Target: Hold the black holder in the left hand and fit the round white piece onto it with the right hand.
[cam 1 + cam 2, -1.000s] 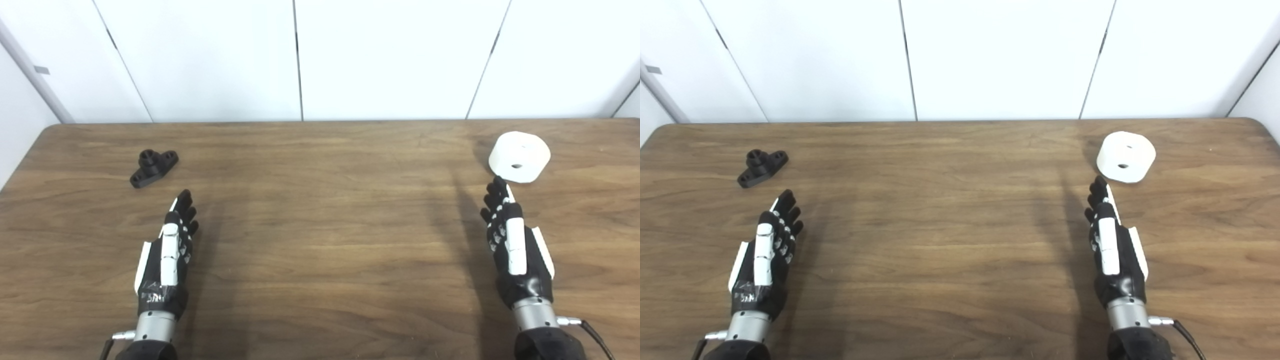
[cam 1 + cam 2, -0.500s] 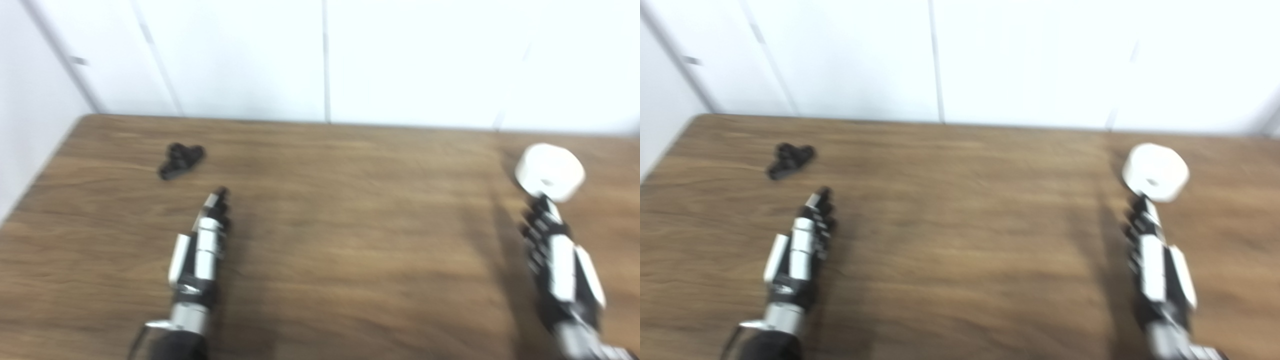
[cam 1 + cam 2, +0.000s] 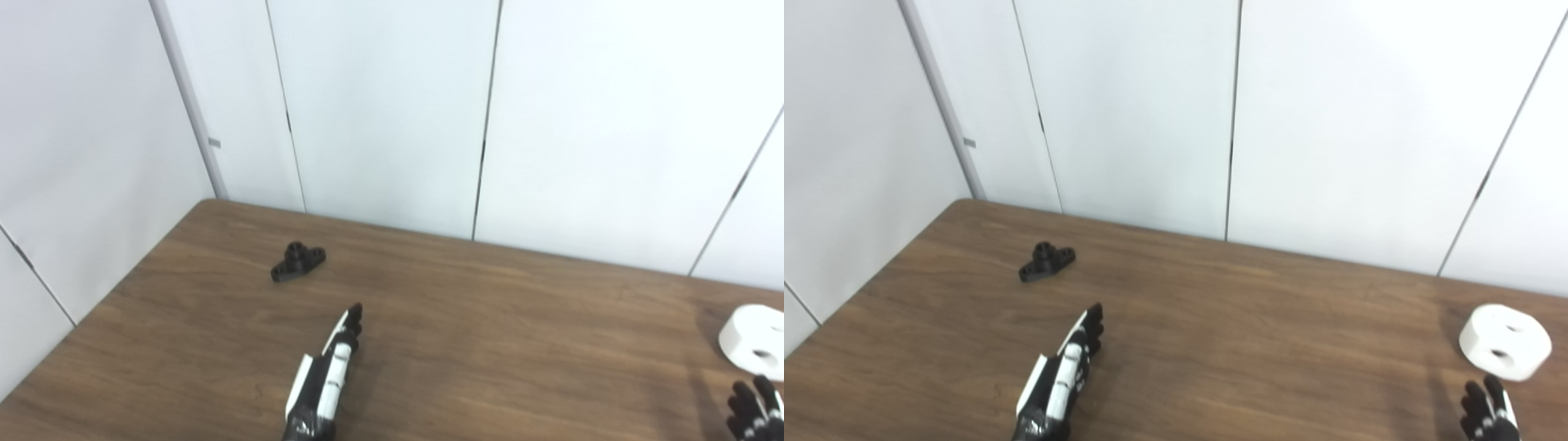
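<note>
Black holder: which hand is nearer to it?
Left. The left hand lies just short of the black holder, open, not touching. The right hand is across the table by the round white piece.

The camera view swings up and toward the left, so the whole picture shifts: much more of the white wall panels [image 3: 392, 110] shows, and the desk [image 3: 490, 343] fills only the lower half. The black holder [image 3: 298, 261] and the round white piece [image 3: 1505, 341] now appear lower and further right in frame, though neither moves on the desk. The left robot hand [image 3: 324, 383] is cut off at the wrist by the bottom edge. Of the right robot hand [image 3: 1486, 412], only the fingertips [image 3: 750, 401] remain in view.
</note>
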You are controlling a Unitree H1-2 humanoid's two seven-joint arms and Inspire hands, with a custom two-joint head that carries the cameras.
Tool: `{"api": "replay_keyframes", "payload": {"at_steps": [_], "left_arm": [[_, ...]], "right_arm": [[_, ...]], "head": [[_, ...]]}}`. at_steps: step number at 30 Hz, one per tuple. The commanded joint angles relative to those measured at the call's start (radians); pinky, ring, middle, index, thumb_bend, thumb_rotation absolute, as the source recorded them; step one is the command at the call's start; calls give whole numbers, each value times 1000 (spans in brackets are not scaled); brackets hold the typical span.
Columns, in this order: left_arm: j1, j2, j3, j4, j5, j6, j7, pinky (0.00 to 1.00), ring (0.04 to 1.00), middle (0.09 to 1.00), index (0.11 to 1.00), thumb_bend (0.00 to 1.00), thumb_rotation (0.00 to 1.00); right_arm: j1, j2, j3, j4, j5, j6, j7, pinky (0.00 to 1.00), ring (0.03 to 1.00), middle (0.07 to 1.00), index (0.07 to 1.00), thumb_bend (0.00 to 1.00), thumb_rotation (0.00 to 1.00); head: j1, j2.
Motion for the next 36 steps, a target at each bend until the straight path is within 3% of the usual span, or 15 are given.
{"api": "replay_keyframes", "payload": {"at_steps": [1, 5, 7, 13, 16, 19, 22, 26, 36], "left_arm": [[4, -3, -13, -1, 5, -23, -7, 1000, 1000, 1000, 997, 409, 1000], [11, -13, -19, -25, 40, -3, 14, 1000, 1000, 1000, 983, 413, 1000], [17, -17, -22, -43, 59, 13, 23, 1000, 1000, 1000, 979, 442, 944], [37, -27, -25, -111, 148, 70, 70, 991, 1000, 1000, 958, 547, 618], [27, -18, -21, -172, 241, 136, 91, 1000, 1000, 1000, 948, 627, 425], [-5, 15, -7, -225, 360, 213, 101, 1000, 1000, 988, 917, 739, 334], [-36, 64, 10, -276, 494, 294, 84, 1000, 1000, 972, 873, 810, 324], [-82, 138, 47, -302, 559, 365, 52, 1000, 1000, 971, 852, 846, 323], [-167, 262, 95, -213, 690, 419, 59, 996, 1000, 962, 791, 915, 366]], "right_arm": [[-11, -3, -8, -23, 9, -47, 0, 1000, 943, 939, 976, 602, 965], [-6, -6, -12, -31, 9, -45, -1, 1000, 922, 921, 959, 600, 956], [-1, -7, -14, -43, 13, -37, 0, 1000, 920, 919, 957, 591, 960], [9, -8, -14, -63, 10, -17, 0, 1000, 915, 918, 955, 593, 962], [6, -11, -15, -56, 12, -24, 5, 999, 921, 919, 951, 608, 954], [3, -13, -14, -48, 11, -26, 7, 1000, 926, 922, 948, 614, 945], [-1, -12, -12, -30, 3, -46, 8, 1000, 927, 919, 946, 612, 936], [-3, -12, -11, -23, -3, -43, 6, 1000, 925, 920, 962, 632, 927], [-6, -1, -7, -14, 6, -47, 5, 1000, 946, 925, 1000, 674, 912]], "head": [[-5, 4], [-14, 24], [-17, 32], [-22, 50], [-23, 58], [-21, 62], [-18, 62], [-20, 64], [-29, 69]]}}
